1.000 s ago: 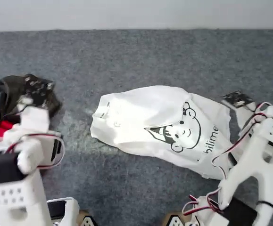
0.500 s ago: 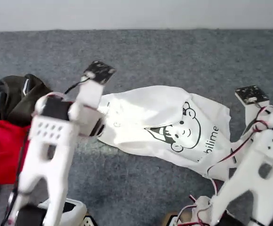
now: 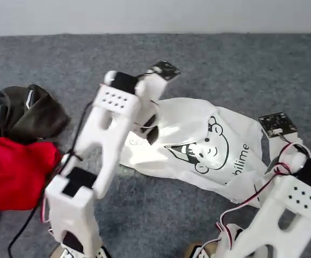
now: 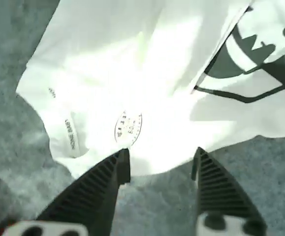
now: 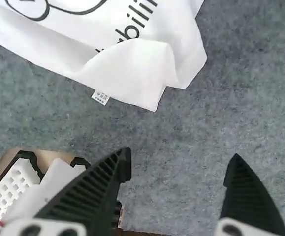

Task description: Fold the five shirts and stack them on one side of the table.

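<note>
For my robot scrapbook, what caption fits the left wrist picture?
Open left pincer poised above the edge of a white fabric shirt with a black print on the grey felt tabletop.

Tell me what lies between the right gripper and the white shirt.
Bare grey carpet, by the right wrist view; the right gripper hangs open, clear of the white shirt.

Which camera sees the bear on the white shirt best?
The high view: most of the bear shows. The left wrist view catches part of it; the right wrist view just a curved edge.
</note>
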Available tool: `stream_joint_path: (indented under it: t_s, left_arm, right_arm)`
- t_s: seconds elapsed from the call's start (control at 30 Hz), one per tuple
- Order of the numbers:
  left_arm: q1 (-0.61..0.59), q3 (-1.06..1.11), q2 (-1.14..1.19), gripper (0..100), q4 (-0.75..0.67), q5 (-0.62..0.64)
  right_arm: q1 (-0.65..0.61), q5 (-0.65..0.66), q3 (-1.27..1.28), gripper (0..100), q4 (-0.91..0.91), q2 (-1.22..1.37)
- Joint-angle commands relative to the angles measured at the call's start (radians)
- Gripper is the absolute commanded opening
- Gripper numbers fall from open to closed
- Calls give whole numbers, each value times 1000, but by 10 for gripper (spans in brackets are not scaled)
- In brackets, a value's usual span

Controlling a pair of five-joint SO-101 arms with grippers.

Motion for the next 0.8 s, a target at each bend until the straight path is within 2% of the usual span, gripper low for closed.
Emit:
stream_joint_path:
  t_s: [0.0,0.33,0.53,0.77]
  left_arm:
    - [44,-157,103,153,6,-26]
    - [104,-467,384,119,3,-66]
    - [38,-625,563,118,3,-69]
    - [-60,-924,689,118,32,-66]
  right_arm:
    - [8,-46,-5,310,24,-25]
    - [8,-74,-5,310,24,-22]
    - [8,-72,-5,310,24,-25]
    - [8,-71,-5,310,27,-30]
